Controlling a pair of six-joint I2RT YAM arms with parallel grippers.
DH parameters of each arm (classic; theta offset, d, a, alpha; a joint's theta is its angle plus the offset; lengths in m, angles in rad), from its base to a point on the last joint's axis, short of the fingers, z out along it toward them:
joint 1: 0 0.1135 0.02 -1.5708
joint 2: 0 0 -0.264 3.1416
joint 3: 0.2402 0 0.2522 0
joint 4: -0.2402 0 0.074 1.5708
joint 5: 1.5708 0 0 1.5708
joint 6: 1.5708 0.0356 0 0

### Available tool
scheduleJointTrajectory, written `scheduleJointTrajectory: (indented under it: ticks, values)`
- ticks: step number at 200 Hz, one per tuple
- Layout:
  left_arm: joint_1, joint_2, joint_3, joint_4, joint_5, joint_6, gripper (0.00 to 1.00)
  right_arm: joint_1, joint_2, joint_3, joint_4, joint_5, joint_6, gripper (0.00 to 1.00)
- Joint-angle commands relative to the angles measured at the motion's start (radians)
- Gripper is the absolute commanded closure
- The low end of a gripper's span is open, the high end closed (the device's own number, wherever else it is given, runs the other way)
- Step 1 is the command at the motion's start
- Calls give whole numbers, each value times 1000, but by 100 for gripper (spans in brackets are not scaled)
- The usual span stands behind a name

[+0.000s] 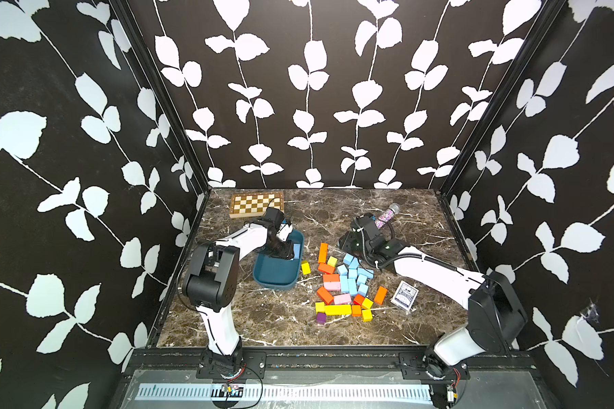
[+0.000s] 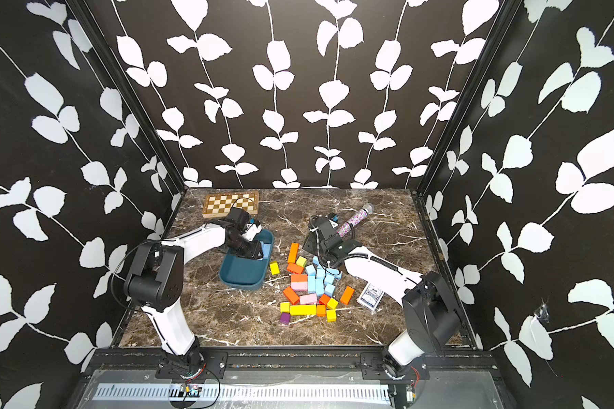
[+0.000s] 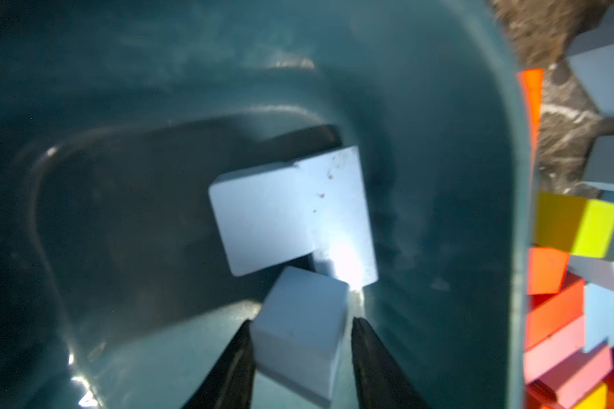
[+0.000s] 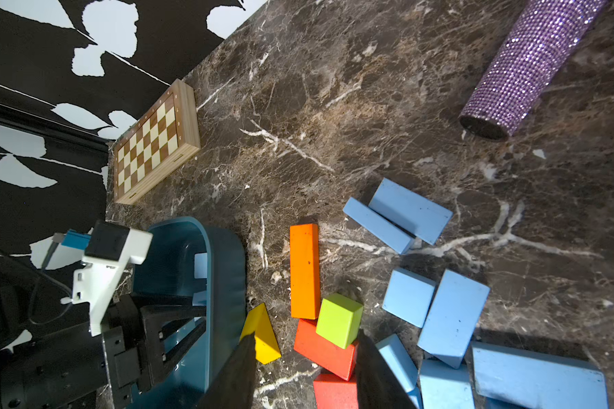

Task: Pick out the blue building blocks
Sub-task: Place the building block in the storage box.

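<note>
A small matte sky-blue cube (image 3: 298, 329) is being flanked closely by the dark jaws of the left gripper (image 3: 302, 320) inside the dark teal oval plastic tray (image 3: 440, 177), as seen from the left wrist. Whether the cube is being clamped or merely bracketed cannot be told. Two more sky-blue bricks (image 3: 263, 226) are being shown flat on the tray floor just beyond the cube, touching each other beside the tray wall.

In both top views the other blue building blocks (image 1: 353, 279) are being shown clustered on the brown marble-patterned tabletop (image 1: 263, 318), to the right of the tray. They are being bordered by orange blocks (image 1: 322, 252), yellow blocks (image 1: 337, 310), pink blocks (image 1: 332, 286) and a purple block (image 1: 320, 318).

The right gripper (image 4: 305, 334) is being held over the far side of that pile, jaws apart, with nothing clamped between them. A wooden folding chessboard (image 1: 256, 203), a glittery purple microphone (image 1: 387, 214) and a blue-backed deck of cards (image 1: 404, 295) are being seen lying near the table's edges.
</note>
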Motion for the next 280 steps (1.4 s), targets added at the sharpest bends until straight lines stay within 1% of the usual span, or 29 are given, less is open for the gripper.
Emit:
scheduleJointTrajectory:
  ticks: [1, 23, 56, 95, 131, 142, 186, 214, 253, 280]
  values:
    - [-1, -58, -26, 10, -22, 6, 64, 7, -11, -9, 15, 22, 31, 55]
    - [-2, -62, -23, 17, -42, 6, 71, 7, -8, -5, 16, 20, 31, 55]
    - [-1, -44, 12, 13, -80, 18, 71, 8, -5, -2, 17, 18, 29, 56]
    - [-1, -20, 26, 21, -85, 10, 65, 8, -7, -5, 17, 21, 29, 55]
    - [-1, -14, 30, 28, -81, 1, 53, 10, -8, -7, 18, 19, 33, 55]
    - [-2, -17, 28, 25, -81, 1, 51, 10, -10, -8, 18, 20, 33, 55]
    - [-1, -78, -14, 21, -76, -14, 51, 10, -16, -10, 13, 22, 33, 56]
    - [0, -114, -70, 62, -38, -36, 53, 10, -20, -15, 11, 22, 34, 56]
    - [0, -87, -57, 61, -18, -44, 56, 10, -23, -21, 11, 21, 36, 56]
    - [0, -65, -40, 65, -14, -50, 60, 11, -32, -29, 11, 30, 37, 56]
